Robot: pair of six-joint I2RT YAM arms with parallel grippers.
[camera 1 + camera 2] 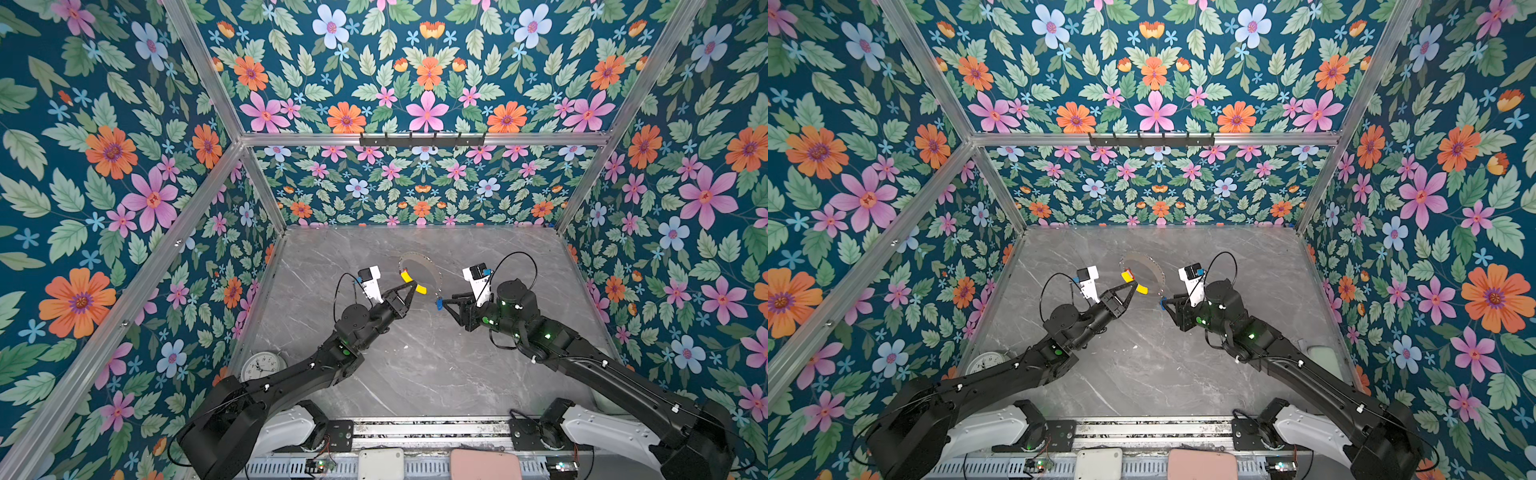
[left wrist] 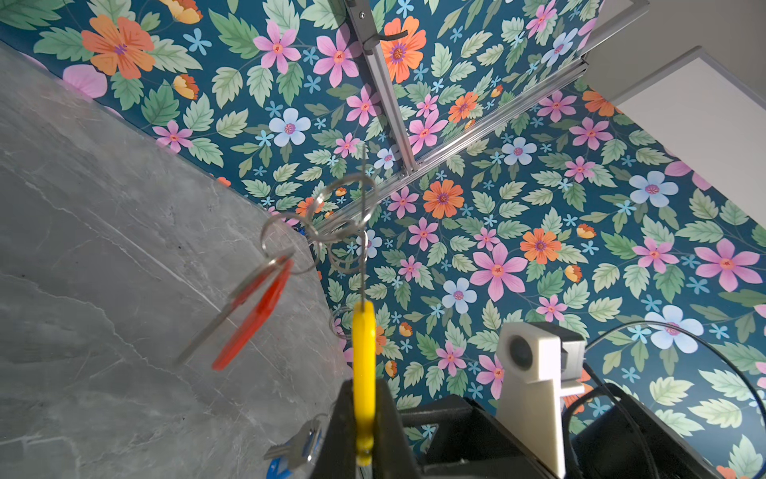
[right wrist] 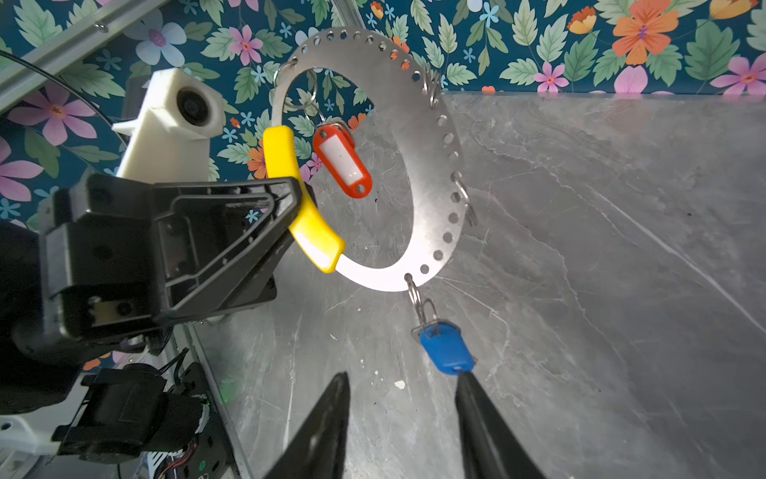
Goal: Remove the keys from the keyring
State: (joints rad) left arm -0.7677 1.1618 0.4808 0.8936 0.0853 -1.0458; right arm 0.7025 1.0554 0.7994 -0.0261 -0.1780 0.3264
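The walls (image 1: 104, 199) on 3 sides are papered dark blue with pink, orange and pale blue flowers and green leaves. Aluminium frame rails (image 1: 299, 139) run along the wall joints, and a black hook rack (image 1: 422, 141) sits on the back crossbar. The surface (image 1: 415, 365) is grey and marble-patterned with pale veins, evenly lit. A white-faced alarm clock (image 1: 262, 366) stands at its near left corner. Along the near edge runs a metal rail (image 1: 432, 430), a white box (image 1: 381, 463) and a pink box (image 1: 484, 464) just beyond it.

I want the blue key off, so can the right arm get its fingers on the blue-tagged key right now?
Likely yes: the blue-tagged key hangs free off the keyring, right before its open fingers.
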